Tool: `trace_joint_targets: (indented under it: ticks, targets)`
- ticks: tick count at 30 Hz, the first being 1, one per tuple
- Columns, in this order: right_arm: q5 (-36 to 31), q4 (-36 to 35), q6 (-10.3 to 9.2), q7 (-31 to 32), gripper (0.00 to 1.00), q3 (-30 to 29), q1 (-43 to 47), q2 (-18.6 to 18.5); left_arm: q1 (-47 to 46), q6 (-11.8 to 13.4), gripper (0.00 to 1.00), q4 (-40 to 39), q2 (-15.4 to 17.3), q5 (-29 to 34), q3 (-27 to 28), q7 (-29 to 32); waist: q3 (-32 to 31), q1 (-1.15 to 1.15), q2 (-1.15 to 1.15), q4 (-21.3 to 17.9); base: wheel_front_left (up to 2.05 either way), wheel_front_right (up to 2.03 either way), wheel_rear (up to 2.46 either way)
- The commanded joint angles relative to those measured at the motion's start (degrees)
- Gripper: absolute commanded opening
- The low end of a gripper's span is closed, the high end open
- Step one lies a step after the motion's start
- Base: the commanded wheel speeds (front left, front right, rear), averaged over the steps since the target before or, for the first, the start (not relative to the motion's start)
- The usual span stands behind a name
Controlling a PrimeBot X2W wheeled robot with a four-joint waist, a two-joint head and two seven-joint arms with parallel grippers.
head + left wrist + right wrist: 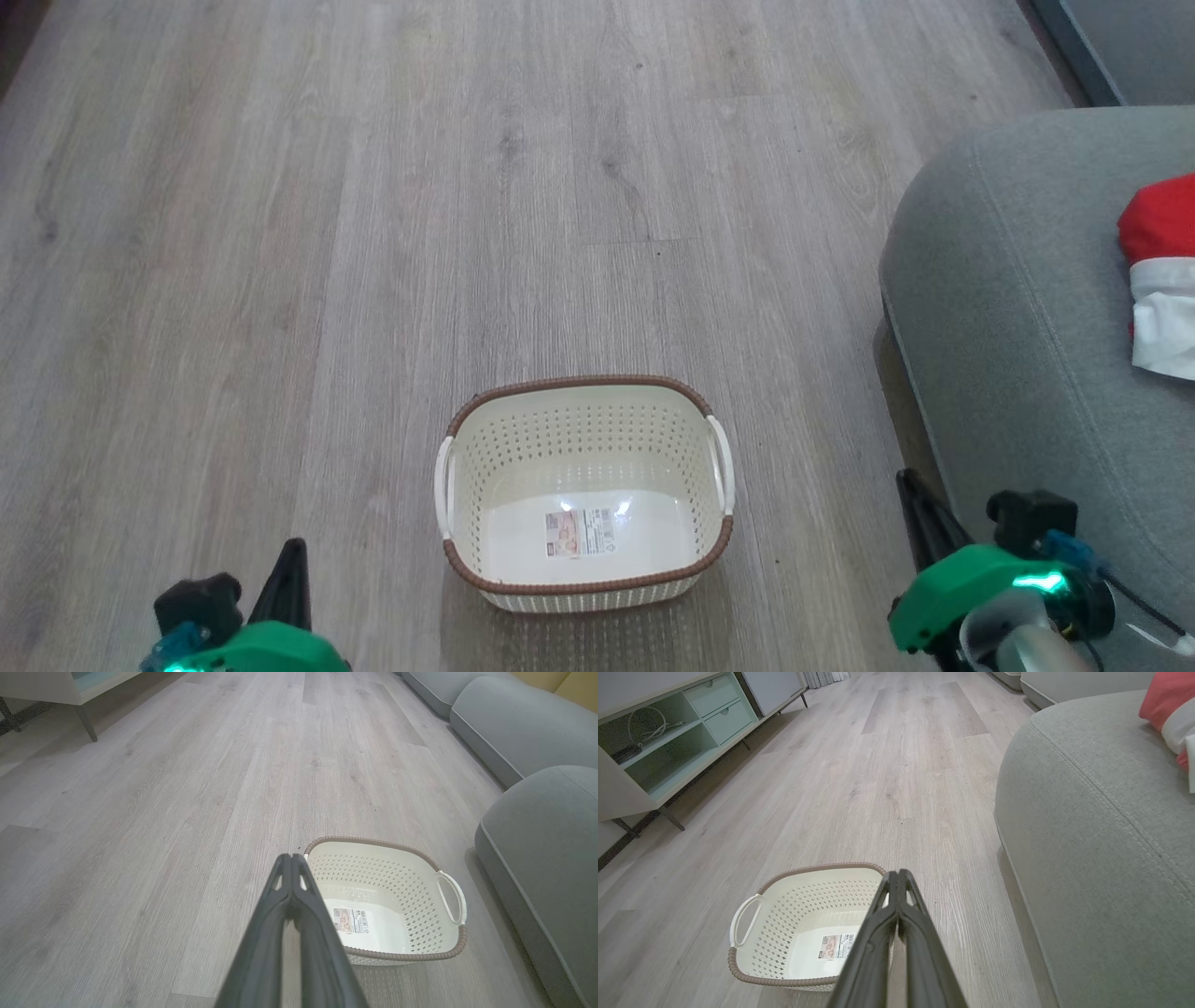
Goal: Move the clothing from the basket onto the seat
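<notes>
The cream-white basket (585, 495) with a brown rim stands on the wood floor, holding only the sticker on its floor. The basket (387, 900) lies just right of my left gripper (290, 857), which is shut with nothing in it. My right gripper (896, 873) is shut too, tips together, well right of the basket. Red clothing with white trim (1162, 271) lies on the grey seat (1018, 317) at the right edge. The clothing (1169, 709) also rests on the seat (1101, 826) in the right wrist view. In the head view my left gripper (291, 560) sits low left, my right gripper (920, 513) low right.
A pale green cabinet (668, 742) with drawers and open shelves stands on thin legs at the far left. More grey cushions (509, 723) line the right side beyond the seat. A furniture leg (86, 723) shows far left. Wood floor (467, 187) stretches ahead.
</notes>
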Motion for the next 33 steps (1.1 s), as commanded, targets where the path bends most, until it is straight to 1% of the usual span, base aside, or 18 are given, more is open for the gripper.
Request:
trace_joint_targets:
  ticks: [1, 33]
  targets:
    - [1.73, -2.21, 0.00, 0.41, 0.00, -0.60, -2.78, 0.12, -2.72, -0.27, 0.00, -2.13, 0.30, -1.68, 0.44, 0.43, 0.02, 0.00, 0.00, 0.02, 0.00, 0.00, 0.00]
    - [21.56, -6.94, -0.01, 5.45, 0.00, -3.16, -2.01, 0.79, -4.03, -1.16, 0.00, -4.68, 0.42, -22.58, 0.90, 5.31, 0.36, 0.00, 0.00, 0.31, 0.00, 0.00, 0.00]
